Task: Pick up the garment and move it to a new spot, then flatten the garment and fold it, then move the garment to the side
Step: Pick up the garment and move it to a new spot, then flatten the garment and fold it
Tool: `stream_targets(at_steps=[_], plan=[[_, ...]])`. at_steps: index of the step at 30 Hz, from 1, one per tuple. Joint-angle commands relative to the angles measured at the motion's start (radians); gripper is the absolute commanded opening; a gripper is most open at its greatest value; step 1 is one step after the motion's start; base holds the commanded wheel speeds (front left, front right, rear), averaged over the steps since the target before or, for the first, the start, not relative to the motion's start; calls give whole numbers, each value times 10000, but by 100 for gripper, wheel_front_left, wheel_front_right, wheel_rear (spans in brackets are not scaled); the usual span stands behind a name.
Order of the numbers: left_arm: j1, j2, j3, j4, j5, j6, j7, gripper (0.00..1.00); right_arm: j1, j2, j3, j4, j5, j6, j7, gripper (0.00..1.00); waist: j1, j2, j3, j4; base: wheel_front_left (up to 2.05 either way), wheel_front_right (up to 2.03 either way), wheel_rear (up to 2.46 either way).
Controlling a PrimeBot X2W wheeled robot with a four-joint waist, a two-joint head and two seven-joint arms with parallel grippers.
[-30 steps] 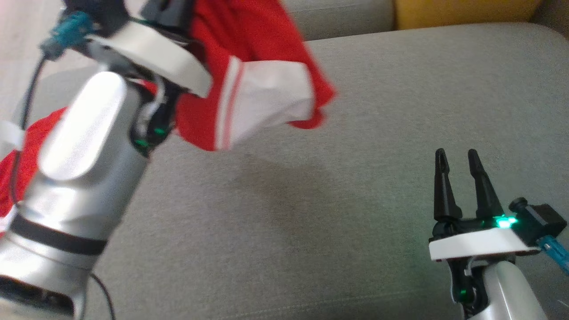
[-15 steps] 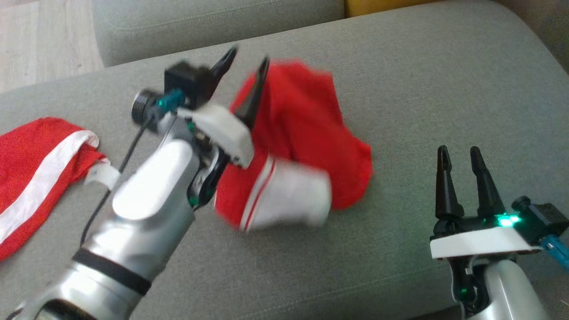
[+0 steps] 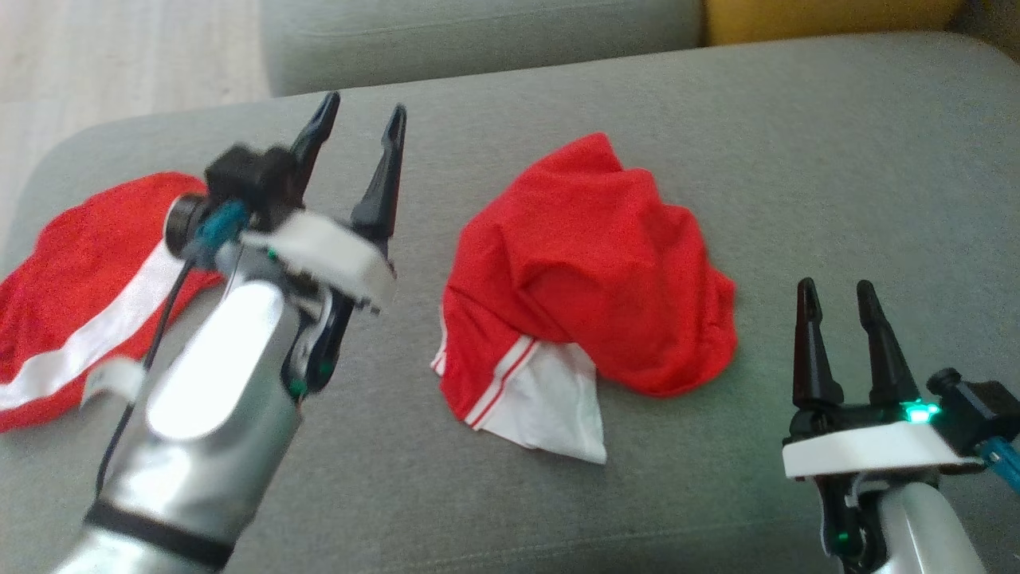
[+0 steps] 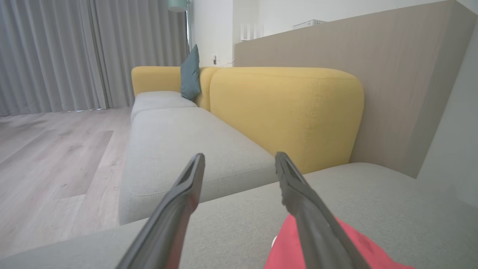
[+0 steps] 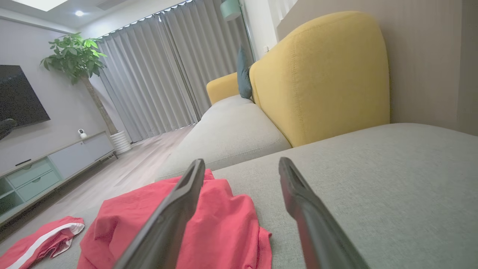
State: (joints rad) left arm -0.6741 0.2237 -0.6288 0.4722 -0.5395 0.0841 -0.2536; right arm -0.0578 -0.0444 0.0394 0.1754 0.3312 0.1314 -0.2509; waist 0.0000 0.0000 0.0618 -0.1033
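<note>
Jaws left and right spread, empty; crumpled red garment (image 3: 590,263), white patch (image 3: 550,402) perhaps a sleeve, half hidden.

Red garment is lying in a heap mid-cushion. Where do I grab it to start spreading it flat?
Probably the white panel poking out flat at the near edge of the red garment. It lies free of the bunched mound, so come in from the robot's side with the right gripper, jaws open.
</note>
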Motion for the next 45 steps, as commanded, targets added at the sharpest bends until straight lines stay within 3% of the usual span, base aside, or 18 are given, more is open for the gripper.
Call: stream_targets(at_steps=[1, 8, 14, 21, 29, 34, 39, 45], plan=[[199, 424, 607, -701, 239, 70, -78, 100, -198, -58, 162, -318, -145, -7, -109, 100, 0, 0, -205, 477, 0, 0, 0], [2580, 470, 1652, -2603, 888, 276, -80, 100, 14, -58, -46, -281, -418, -7, -109, 100, 0, 0, -638, 1245, 0, 0, 0], [4320, 64, 2365, -3736, 1474, 361, -81, 100, 234, -58, -92, -300, -585, -7, -109, 100, 0, 0, -861, 1512, 0, 0, 0], [5998, -772, 3374, -4736, 2403, 89, -81, 100, 519, -58, -110, -339, -659, -7, -109, 100, 0, 0, -981, 1544, 0, 0, 0], [6442, -1454, 4061, -4864, 3100, -690, -81, 100, 607, -58, 75, -418, -948, -7, -109, 100, 0, 0, -858, 1730, 0, 0, 0], [6436, -1616, 4121, -4616, 3255, -1008, -81, 100, 555, -58, 1650, -28, -1485, -7, 37, 100, 0, 0, -679, 2074, 0, 0, 0], [6342, -1697, 4091, -4429, 3273, -1186, -81, 100, 218, -58, 2834, 756, -2179, -7, 867, 100, 0, 0, -355, 2522, 0, 0, 0], [6194, -1729, 4004, -4290, 3105, -1232, -82, 100, -211, -58, 2885, 2173, -2549, -7, 1713, 100, 0, 0, -42, 3156, 0, 0, 0]])
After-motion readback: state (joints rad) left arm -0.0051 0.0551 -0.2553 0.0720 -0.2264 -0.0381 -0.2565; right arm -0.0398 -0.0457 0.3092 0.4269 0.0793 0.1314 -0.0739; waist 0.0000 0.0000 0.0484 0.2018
